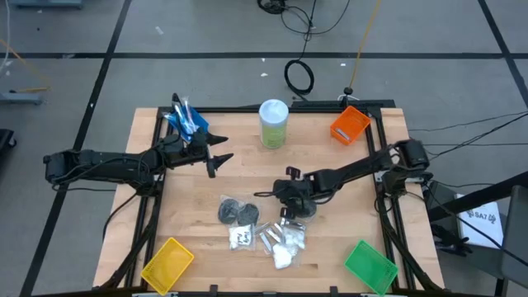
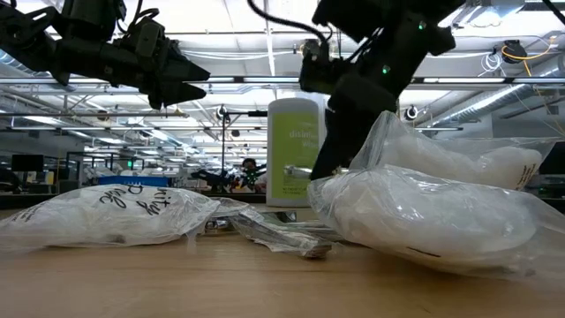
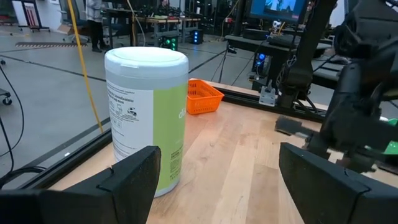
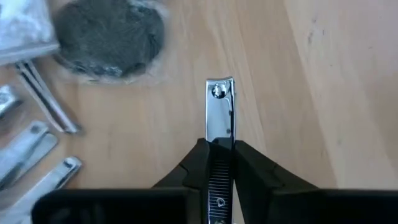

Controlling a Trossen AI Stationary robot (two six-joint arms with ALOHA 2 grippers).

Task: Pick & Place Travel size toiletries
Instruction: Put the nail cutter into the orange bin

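Silver nail clipper (image 4: pixel 219 118), pinched in right claw (image 4: pixel 219 163), seemingly lifted

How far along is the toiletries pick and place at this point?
Early to middle. Done: some blue sticks already lie in the blue bin. In hand: the right tool is shut on a silver nail clipper above the table. Left: dark discs, white packets and other clippers lie unsorted. The left tool waits open near the canister.

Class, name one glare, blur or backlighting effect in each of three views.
Right wrist view: glare on the shiny nail clipper. Low view: ceiling lights leave both arms dark silhouettes; the nearest white packet looks soft. Left wrist view: the near fingers are blurred.
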